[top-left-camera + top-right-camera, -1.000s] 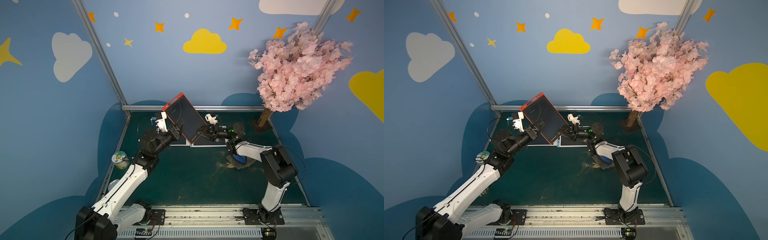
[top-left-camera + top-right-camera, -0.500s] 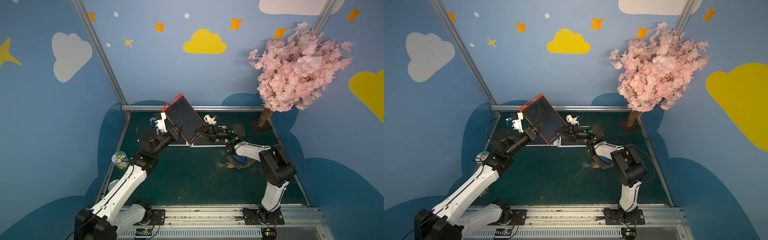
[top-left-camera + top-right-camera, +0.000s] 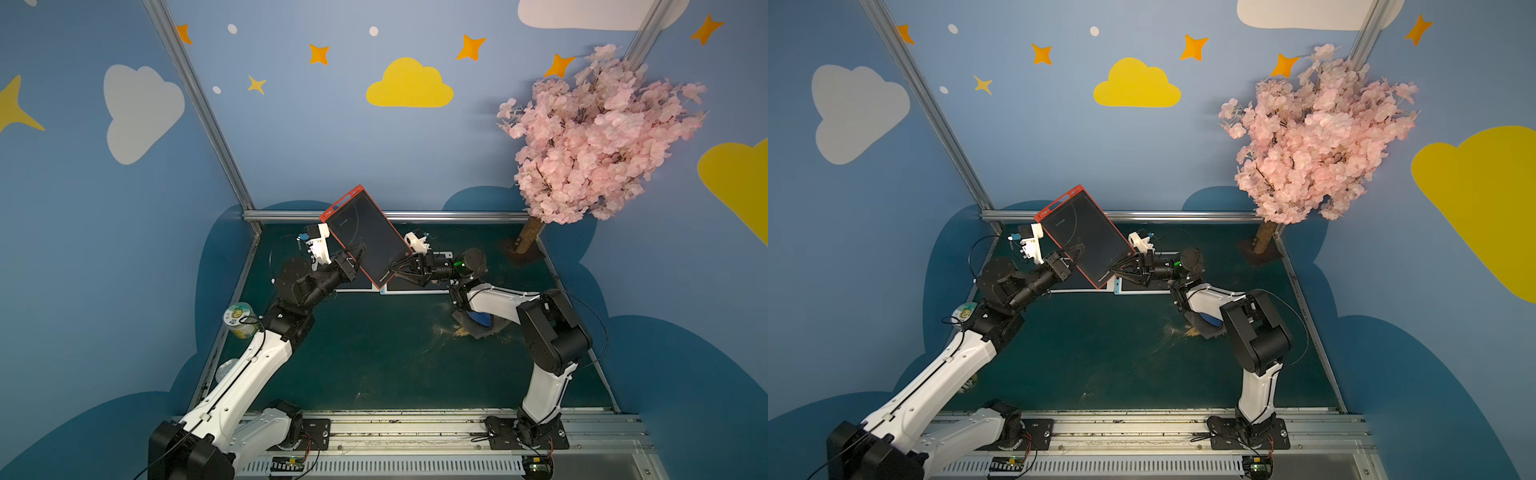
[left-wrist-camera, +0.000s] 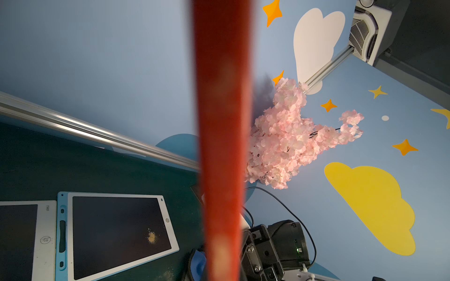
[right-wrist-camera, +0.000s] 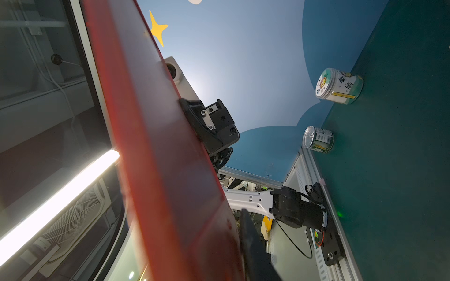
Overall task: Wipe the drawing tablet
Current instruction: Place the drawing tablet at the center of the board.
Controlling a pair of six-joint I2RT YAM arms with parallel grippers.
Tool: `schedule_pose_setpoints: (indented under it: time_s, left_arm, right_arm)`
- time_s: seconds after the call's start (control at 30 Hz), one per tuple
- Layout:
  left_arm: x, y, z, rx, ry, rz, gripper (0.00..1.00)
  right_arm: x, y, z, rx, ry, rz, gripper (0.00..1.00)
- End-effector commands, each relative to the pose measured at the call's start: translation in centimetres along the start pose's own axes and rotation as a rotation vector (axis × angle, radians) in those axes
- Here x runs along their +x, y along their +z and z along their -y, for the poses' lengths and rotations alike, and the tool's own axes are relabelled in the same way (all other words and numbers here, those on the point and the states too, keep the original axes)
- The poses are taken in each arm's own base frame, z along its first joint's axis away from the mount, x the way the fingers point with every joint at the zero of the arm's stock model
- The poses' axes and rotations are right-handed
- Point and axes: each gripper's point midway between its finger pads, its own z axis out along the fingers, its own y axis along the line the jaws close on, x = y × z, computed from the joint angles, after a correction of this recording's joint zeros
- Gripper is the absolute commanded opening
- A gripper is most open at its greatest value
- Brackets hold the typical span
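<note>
Erasing step: left claw (image 3: 356, 254) clamps red tablet (image 3: 365, 235) aloft; right claw (image 3: 393, 271) straddles its lower edge, grip unclear. Next: likely a firm squeeze.

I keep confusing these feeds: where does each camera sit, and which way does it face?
Top views: high above the robot's base, looking down at the table and wall; left arm and right arm meet at the red tablet.
Left wrist: on the left arm, facing past the tablet's edge toward the pink tree; the right arm shows.
Right wrist: on the right arm, facing across the tablet's back at the left fingers and two cans.
All share the red tablet.
</note>
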Motion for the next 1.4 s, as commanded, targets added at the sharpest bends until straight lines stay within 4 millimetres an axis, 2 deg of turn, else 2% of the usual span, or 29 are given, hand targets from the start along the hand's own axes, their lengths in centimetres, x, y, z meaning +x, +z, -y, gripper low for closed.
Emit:
schedule_pose_setpoints:
  time_s: [0.0, 0.33, 0.47, 0.53, 0.63, 0.7, 0.93, 1.37]
  left_arm:
    - [-1.8, -0.6, 0.8, -0.004, 0.039, 0.047, 0.03]
    - [-1.9, -0.8, 0.5, -0.01, 0.033, 0.05, 0.03]
    - [-1.8, -0.6, 0.4, -0.003, 0.02, 0.044, 0.03]
    - [-1.8, -0.5, 0.4, 0.004, 0.01, 0.042, 0.03]
    - [-1.8, -0.4, 0.5, 0.01, 0.003, 0.045, 0.03]
    - [-1.9, -0.4, 0.6, 0.012, 0.001, 0.045, 0.03]
    - [-2.0, -0.3, 0.7, 0.019, -0.008, 0.05, 0.03]
    - [-1.9, -0.4, 0.7, 0.022, -0.015, 0.045, 0.03]
  right_arm:
    - [-0.1, -0.2, -2.2, -0.03, -0.1, -0.012, 0.19]
    - [-1.0, -1.7, -2.4, -0.019, -0.102, 0.029, 0.15]
    - [-1.0, -1.5, -2.7, -0.024, -0.109, 0.024, 0.16]
    - [-0.9, -1.1, -2.8, -0.027, -0.112, 0.011, 0.22]
    - [-0.8, -0.7, -2.4, -0.027, -0.104, 0.004, 0.37]
    - [-0.8, -0.6, -2.0, -0.028, -0.097, 0.004, 0.4]
    - [-0.5, 0.5, -1.1, -0.031, -0.076, -0.011, 0.36]
    - [-0.6, 1.1, -1.6, -0.042, -0.094, -0.02, 0.26]
